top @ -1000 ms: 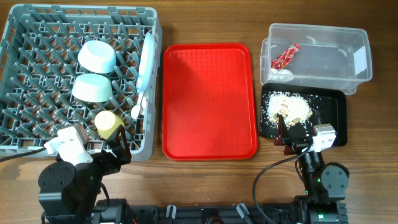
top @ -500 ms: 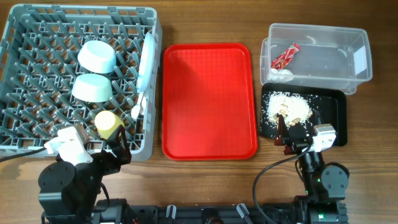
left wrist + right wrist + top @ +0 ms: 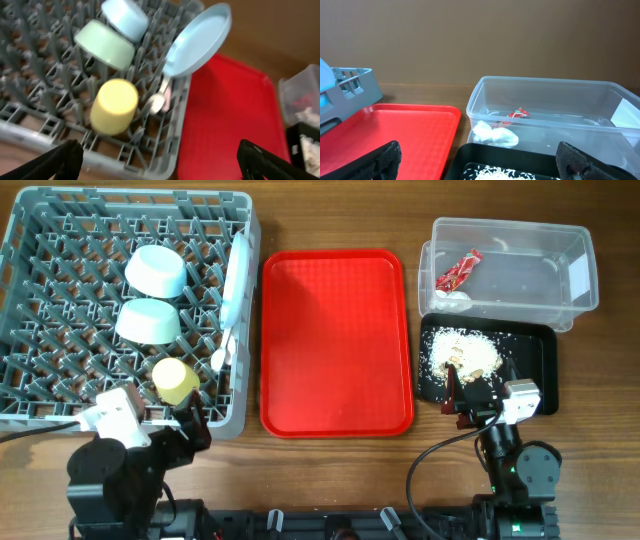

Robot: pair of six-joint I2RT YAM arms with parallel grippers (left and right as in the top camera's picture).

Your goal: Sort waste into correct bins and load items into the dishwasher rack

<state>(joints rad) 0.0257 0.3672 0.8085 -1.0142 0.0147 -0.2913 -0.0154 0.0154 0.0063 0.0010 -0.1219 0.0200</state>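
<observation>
The grey dishwasher rack [image 3: 40, 300] at the left holds the pale-blue bowl [image 3: 156, 271], the light-green bowl [image 3: 148, 321], the yellow cup [image 3: 175, 380], the pale-blue plate [image 3: 236, 280] standing on edge and a white utensil [image 3: 222, 355]. The clear tub [image 3: 510, 270] holds the red wrapper [image 3: 458, 272] and the white scrap [image 3: 455, 298]. The black tray [image 3: 540, 365] holds the rice leftovers [image 3: 462, 352]. My left gripper [image 3: 185, 423] is open and empty at the rack's front edge, below the cup [image 3: 114, 106]. My right gripper [image 3: 470, 390] is open and empty over the black tray's front [image 3: 485, 155].
The flat red serving tray [image 3: 336, 340] lies bare between the rack and the bins. In the right wrist view the tub [image 3: 555, 100] stands just behind the black tray, with the rack's corner [image 3: 355, 82] at the far left. Bare wooden table surrounds everything.
My left arm has shifted slightly near the rack's front edge. The right arm and all objects have not moved.
</observation>
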